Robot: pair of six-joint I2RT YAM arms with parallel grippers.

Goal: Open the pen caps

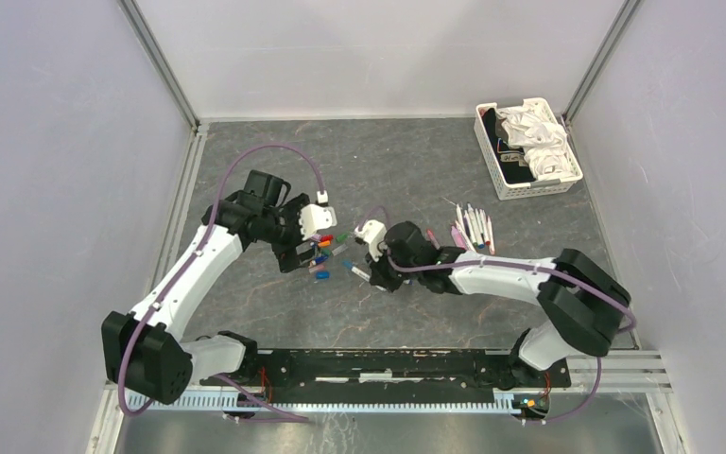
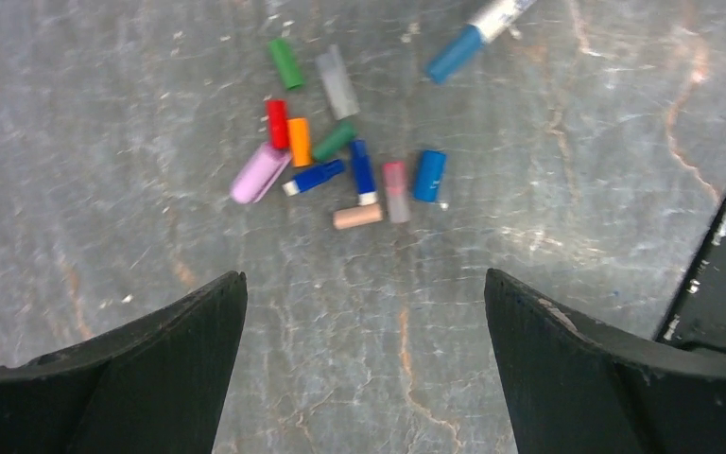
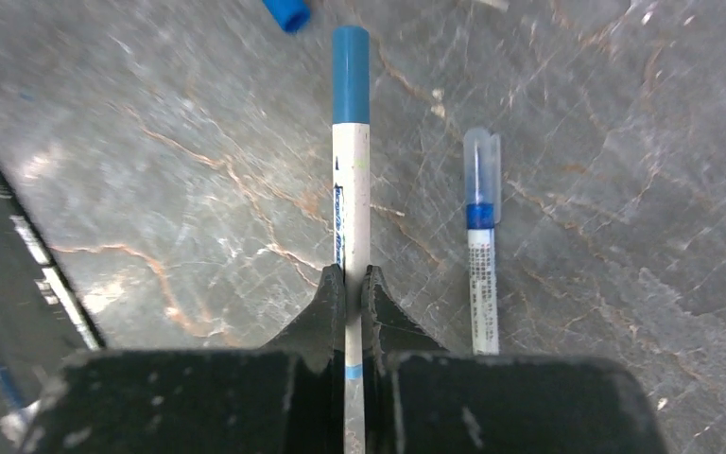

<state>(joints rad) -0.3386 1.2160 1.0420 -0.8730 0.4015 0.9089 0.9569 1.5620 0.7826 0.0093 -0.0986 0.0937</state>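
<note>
Pen caps point(image 2: 362, 168) lay clustered on table point(image 1: 416, 161), left of centre; capped pen point(image 3: 351, 170) just right of them, second pen point(image 3: 481, 255) beside it; row of pens point(image 1: 474, 228) farther right; basket point(image 1: 529, 192) stood in far right corner.

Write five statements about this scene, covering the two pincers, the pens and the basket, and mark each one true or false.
1. The right pincer is shut on a white pen. True.
2. The blue cap is already off that pen. False: it sits on the pen's end.
3. The left pincer holds a pink cap. False: it is open and empty above the loose caps.
4. A second pen, with a clear cap, lies beside the held one. True.
5. The white basket stands in the near left corner. False: it is in the far right corner.
</note>
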